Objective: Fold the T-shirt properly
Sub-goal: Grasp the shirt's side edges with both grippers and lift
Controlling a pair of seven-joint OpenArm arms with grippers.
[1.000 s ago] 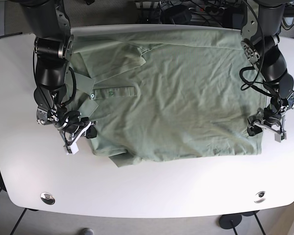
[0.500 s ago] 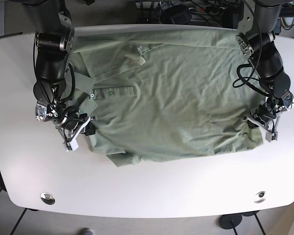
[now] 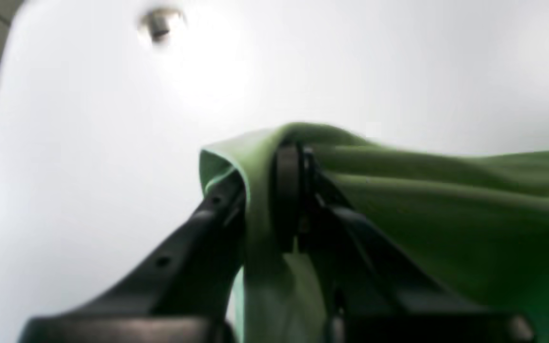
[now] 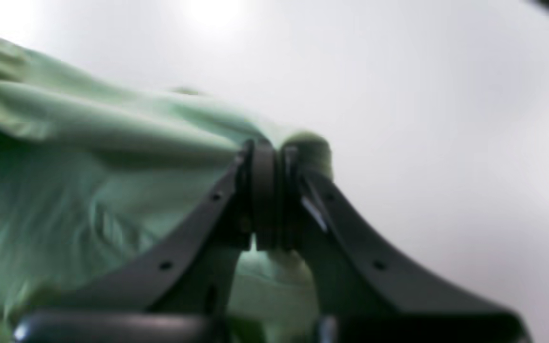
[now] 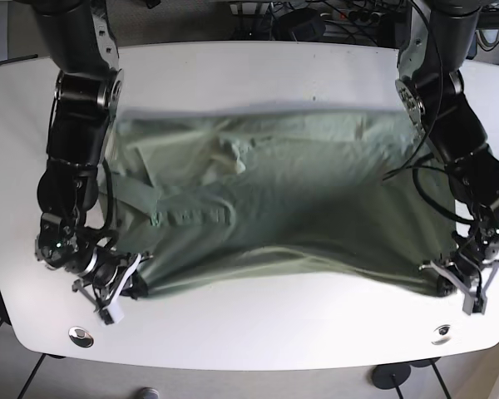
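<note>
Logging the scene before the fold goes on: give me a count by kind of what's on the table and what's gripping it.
Shirt: 1, green, both near corners held
Grippers: 2, left gripper and right gripper, each shut on the shirt
Table: 1, white
Total: 4

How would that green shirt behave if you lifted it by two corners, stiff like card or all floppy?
Probably very floppy: the shirt sags and wrinkles between the left gripper and the right gripper. It looks light, since thin jaws hold it by small pinches. It likely drags rather than slides cleanly, bunching into folds on the table.
</note>
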